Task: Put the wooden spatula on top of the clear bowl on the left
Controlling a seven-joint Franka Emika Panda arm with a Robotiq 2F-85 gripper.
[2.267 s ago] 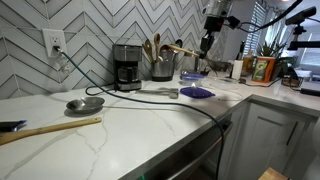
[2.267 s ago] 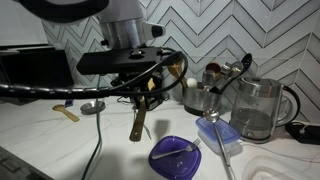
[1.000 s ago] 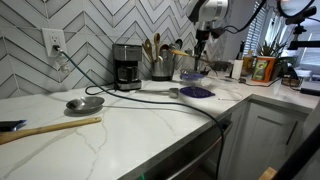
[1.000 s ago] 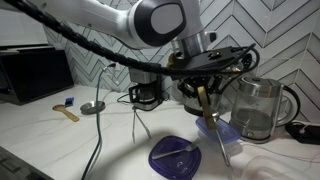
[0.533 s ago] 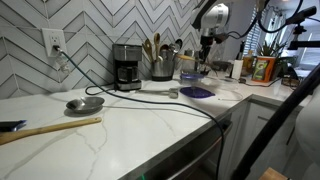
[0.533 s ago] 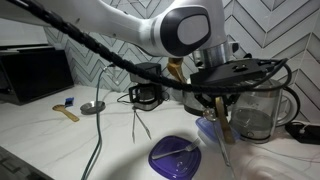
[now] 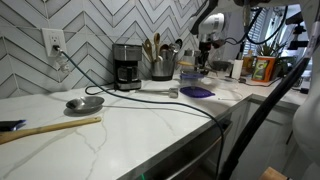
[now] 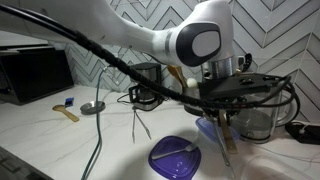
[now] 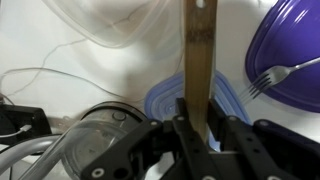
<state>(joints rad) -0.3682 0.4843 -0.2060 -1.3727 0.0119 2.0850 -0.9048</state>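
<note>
My gripper is shut on the wooden spatula, which sticks out roughly level from the jaws. In the wrist view the spatula crosses over the clear bowl, a bluish see-through dish directly below the jaws. In an exterior view the gripper hovers just above the clear bowl, and the spatula is held out above it. In an exterior view the gripper is over the bowl near the backsplash.
A purple plate with a fork lies beside the bowl. A glass kettle, a coffee maker and a utensil holder stand at the back. A grey metal bowl, a long pale stick and a black cable lie on the counter.
The arm has carried the spatula sideways along the counter, from near the coffee maker to above the clear bowl, and lowered it slightly. The grip has stayed shut.
</note>
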